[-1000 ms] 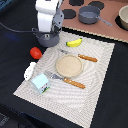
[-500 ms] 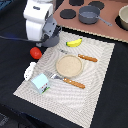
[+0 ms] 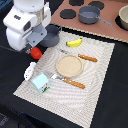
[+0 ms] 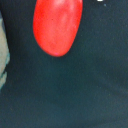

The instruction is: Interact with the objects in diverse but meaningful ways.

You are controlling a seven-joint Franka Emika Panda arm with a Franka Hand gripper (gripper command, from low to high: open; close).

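Tomato sits on the dark table surface just off the placemat's edge on the exterior view's left, red and partly tucked under the bulky white arm that hangs over it. The wrist view shows the same tomato as a smooth red oval against dark, blurred ground — no fingertips appear there, and in the exterior view the arm's own body hides the gripper, so I cannot tell whether its jaws stand wide or narrow, nor whether they touch the fruit. Just behind the arm a grey two-handled pot rests at the placemat's far corner. A yellow banana lies on the mat near that pot, apart from it. At the mat's middle is a round tan plate, with a wooden-handled knife beyond it and a wooden-handled fork on the near side. The pale blue-white carton stands on the mat's near corner toward the exterior view's left, and the small white-and-blue bottle lies on its side just beside it, at the mat's edge. Farther back, a brown toy stove carries a grey saucepan — well apart from the arm.
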